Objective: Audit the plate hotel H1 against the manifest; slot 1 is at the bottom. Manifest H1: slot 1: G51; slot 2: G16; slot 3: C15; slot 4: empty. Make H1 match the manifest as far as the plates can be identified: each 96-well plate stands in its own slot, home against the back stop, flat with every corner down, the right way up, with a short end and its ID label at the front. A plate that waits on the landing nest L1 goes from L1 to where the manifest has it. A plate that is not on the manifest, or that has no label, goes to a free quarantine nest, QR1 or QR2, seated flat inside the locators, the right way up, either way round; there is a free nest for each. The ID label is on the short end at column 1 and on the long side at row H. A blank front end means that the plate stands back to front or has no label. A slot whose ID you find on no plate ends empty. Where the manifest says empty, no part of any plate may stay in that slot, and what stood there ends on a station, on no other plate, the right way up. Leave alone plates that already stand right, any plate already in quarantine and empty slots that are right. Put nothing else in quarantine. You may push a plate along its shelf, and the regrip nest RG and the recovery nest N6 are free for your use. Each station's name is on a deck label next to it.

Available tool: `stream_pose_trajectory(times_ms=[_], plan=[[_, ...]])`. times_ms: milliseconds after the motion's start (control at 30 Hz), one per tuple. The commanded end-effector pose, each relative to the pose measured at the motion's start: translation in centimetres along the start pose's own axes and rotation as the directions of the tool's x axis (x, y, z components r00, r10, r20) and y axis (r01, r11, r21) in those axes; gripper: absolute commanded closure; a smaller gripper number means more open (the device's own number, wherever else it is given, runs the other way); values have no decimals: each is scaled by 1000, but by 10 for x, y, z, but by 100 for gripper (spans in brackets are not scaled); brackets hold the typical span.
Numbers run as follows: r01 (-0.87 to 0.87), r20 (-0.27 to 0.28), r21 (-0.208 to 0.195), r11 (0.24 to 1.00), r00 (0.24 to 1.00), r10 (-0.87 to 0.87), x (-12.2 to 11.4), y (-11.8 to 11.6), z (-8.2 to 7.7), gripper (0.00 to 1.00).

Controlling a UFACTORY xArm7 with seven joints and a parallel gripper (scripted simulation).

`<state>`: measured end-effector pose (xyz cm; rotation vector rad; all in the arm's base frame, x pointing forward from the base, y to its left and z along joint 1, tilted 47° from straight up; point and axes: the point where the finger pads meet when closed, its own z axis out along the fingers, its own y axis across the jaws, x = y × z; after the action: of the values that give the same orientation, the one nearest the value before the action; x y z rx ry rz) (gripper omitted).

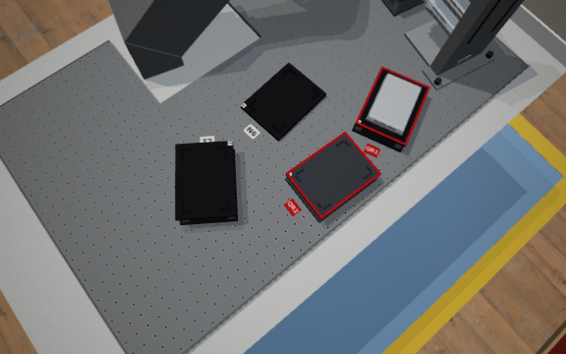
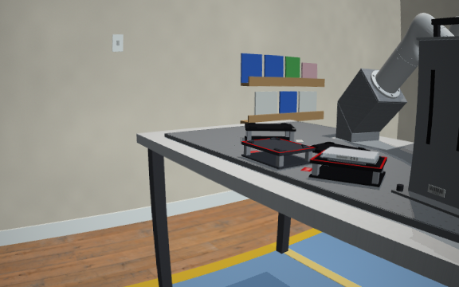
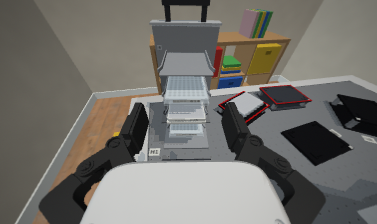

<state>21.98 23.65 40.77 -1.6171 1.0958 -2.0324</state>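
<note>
The plate hotel H1 point(image 3: 185, 35) point(image 2: 449, 131) stands straight ahead in the wrist view, with its deck label point(image 3: 154, 151) at its foot. Three white 96-well plates sit in it one above the other: an upper one point(image 3: 185, 89) that reaches furthest forward, a middle one point(image 3: 187, 114) and a lower one point(image 3: 187, 130). The shelf point(image 3: 185, 64) above them looks bare. The front labels are too small to read. My gripper point(image 3: 185, 111) is open and empty, level with the hotel's front and a little short of it. A white plate point(image 1: 395, 104) point(image 2: 349, 155) point(image 3: 246, 104) lies flat in the red-rimmed nest QR1 point(image 1: 370, 95).
The red-rimmed nest QR2 point(image 1: 334, 174) point(image 2: 277, 145) point(image 3: 284, 93) is empty. The black nest N6 point(image 1: 283, 100) point(image 3: 316, 141) is empty. Another black raised nest point(image 1: 205, 181) point(image 3: 364, 112) stands empty further out. The arm's base point(image 1: 165, 29) point(image 2: 366, 105) stands at the back of the deck.
</note>
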Motion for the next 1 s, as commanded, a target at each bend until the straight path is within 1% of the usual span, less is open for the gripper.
stream_pose_trajectory(times_ms=[0,333,400,600,967], plan=[[-2,1,-1,1000,1000,2,7,-1,11,0],[-2,1,-1,1000,1000,2,21,-1,34,0],[-2,1,-1,1000,1000,2,21,-1,34,0],[-3,1,-1,1000,1000,3,29,-1,47,0],[-3,1,-1,1000,1000,3,29,-1,47,0]])
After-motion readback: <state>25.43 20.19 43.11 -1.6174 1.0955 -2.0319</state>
